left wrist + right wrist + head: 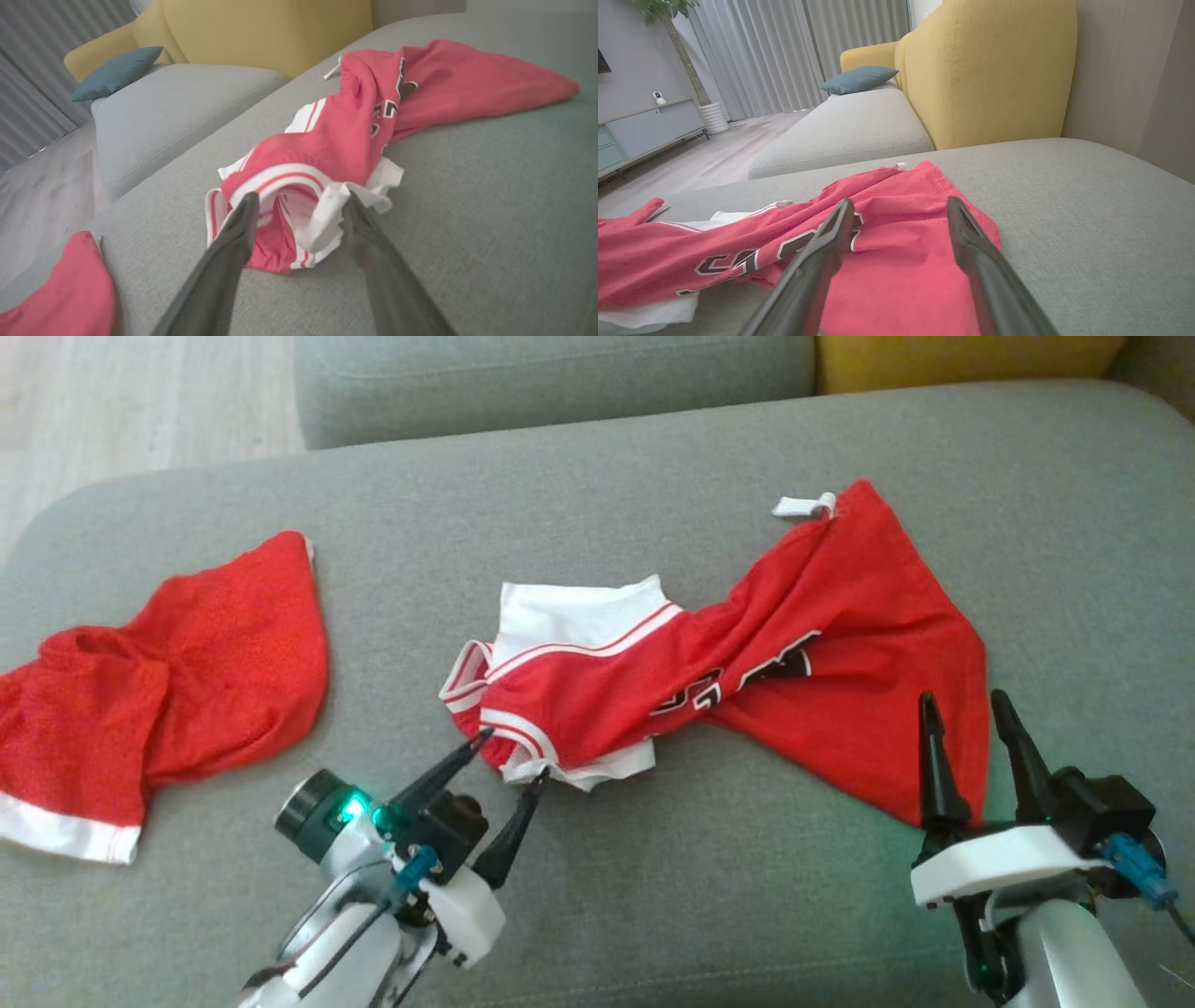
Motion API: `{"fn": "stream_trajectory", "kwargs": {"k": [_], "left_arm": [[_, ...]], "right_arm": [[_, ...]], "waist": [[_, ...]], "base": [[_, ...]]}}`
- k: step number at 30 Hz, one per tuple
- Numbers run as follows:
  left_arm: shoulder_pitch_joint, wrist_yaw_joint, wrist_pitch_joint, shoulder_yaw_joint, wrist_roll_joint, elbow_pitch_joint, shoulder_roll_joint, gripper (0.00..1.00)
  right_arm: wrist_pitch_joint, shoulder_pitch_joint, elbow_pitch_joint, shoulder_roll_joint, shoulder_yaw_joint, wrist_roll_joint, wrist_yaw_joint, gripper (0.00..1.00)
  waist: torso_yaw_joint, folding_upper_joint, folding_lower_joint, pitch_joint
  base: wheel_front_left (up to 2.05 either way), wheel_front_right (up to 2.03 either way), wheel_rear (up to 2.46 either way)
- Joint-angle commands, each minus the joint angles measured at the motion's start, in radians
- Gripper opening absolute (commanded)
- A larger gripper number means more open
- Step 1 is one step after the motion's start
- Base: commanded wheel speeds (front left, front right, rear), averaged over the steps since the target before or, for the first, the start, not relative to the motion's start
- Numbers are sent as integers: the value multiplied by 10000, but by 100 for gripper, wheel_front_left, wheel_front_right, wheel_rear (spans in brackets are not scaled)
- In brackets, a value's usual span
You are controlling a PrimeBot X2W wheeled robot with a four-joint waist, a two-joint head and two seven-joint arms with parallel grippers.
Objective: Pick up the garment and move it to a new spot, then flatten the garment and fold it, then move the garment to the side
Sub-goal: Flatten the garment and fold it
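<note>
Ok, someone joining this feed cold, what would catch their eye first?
The twisted red jersey, stretched across the middle of the grey sofa cushion. Both grippers sit open at its ends: the left gripper at the white-trimmed end, the right gripper over the red corner. A second red garment lies crumpled at the cushion's left.

Soft, even daylight; faint shadows under the red garment (pixel 747 681). Green glow tints the cushion (pixel 653 896) beside it. Wrist views hazy, edges curved.
</note>
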Motion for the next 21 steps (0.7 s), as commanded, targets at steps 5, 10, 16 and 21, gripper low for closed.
{"fn": "stream_trajectory", "kwargs": {"k": [5,10,16,21], "left_arm": [[-8,364,-53,877,-491,-589,-116,100],[572,841,-53,1611,-993,-1207,-217,100],[1473,1387,-53,3098,-1984,-2077,-695,100],[2095,1340,-53,3811,-2145,-2488,-1101,100]], "right_arm": [[0,62,-357,-56,136,-50,65,100],[43,203,-471,-56,158,-12,65,100],[56,431,-618,-56,242,32,65,100],[76,554,-726,-56,273,74,65,100]], "waist": [[275,-1,0,-234],[462,-1,0,-348],[550,-1,0,-421],[562,-1,0,-439]], "base": [[0,0,0],[0,0,0],[0,0,0],[0,0,0]]}}
